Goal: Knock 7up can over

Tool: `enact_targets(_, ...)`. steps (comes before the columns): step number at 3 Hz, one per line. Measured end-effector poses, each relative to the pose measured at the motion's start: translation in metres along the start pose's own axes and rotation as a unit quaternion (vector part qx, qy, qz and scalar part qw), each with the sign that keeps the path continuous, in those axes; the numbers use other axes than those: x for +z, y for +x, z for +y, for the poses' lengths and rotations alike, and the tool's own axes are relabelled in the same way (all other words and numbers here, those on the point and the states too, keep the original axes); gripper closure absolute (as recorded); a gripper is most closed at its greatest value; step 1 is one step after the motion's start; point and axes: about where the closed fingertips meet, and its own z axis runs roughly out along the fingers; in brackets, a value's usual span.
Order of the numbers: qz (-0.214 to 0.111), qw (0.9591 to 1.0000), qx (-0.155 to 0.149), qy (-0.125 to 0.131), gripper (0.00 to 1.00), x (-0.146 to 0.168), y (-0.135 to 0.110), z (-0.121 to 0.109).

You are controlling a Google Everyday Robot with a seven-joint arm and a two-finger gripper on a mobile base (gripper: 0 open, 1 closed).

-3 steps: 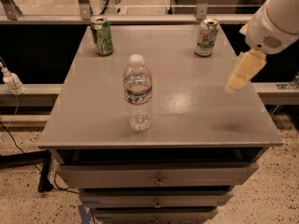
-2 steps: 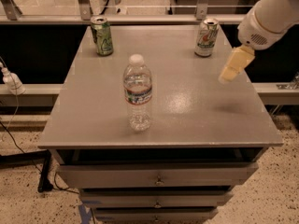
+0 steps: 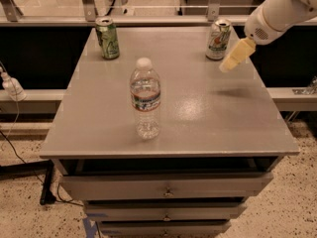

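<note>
At the far right corner of the grey table (image 3: 208, 123) stands the 7up can (image 3: 218, 38), upright, silver-white with green lettering. I take the 7up can as my reference for everything else.

Gripper (image 3: 234, 57): just right of the 7up can and slightly nearer me. It is yellowish, up in the air off the table top, and slanted down-left toward the 7up can's lower half. I see a small gap between its tip and the 7up can's side, so the two look apart. Wide or narrow: I cannot tell, it reads as one pale wedge from here.

The white arm (image 3: 277, 11) runs up and right from the gripper and leaves view above and right of the 7up can. A soft shadow (image 3: 237, 90) lies on the table top, nearer me than the 7up can and a bit right.

Green can (image 3: 107, 37): well left of the 7up can at about the same depth, upright.

Bottle (image 3: 145, 103): clear plastic, white cap, label band, upright. It is left of the 7up can, much nearer me and well apart from it.

Drawers (image 3: 166, 187) sit under the table top, fronts facing me, with small knobs. A rail (image 3: 148, 20) runs behind the 7up can along the far edge. The speckled floor (image 3: 297, 207) shows low and right of the 7up can, and a dark cable (image 3: 12, 148) lies on it far left.
</note>
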Motion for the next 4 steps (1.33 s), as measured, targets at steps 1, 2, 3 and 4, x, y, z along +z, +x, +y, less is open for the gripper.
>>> enact_targets(1,-0.077,0.996,0.034,-0.029,0.0,0.021,-0.017,-0.013)
enact_targets(2,-0.153,0.9848,0.058,-0.057,0.0,0.037,-0.032,-0.022)
enact_targets(3,-0.206,0.9731,0.074,-0.071,0.0,0.048,-0.034,-0.03)
enact_targets(4,-0.248,0.9619,0.079,-0.082,0.0,0.058,-0.036,-0.034)
